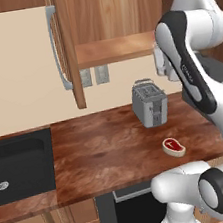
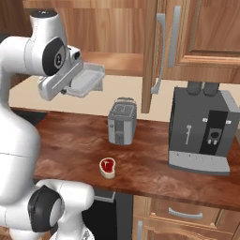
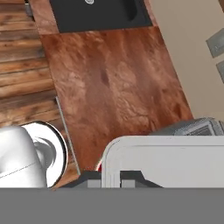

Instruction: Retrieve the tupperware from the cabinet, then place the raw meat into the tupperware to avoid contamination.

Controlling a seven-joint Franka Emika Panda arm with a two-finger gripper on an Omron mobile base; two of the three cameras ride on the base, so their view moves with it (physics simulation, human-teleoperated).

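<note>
Robot arm (image 2: 18,136): glossy white rounded shell segments, thick and tubular, joined by dark charcoal bands and black circular joint caps ringed in grey. One upper joint cap carries a small pale ring marking at its centre; a long black stripe runs along one forearm segment. Hand (image 2: 58,84): boxy pale grey-white housing, with small dark fingertips (image 3: 131,178) of squared, blocky form.

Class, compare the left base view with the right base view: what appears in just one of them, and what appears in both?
Left base view alone: the wall outlets. Shared: the black sink, the coffee machine, the tupperware held in the air, the toaster, raw meat, wooden counter and open cabinet.
</note>
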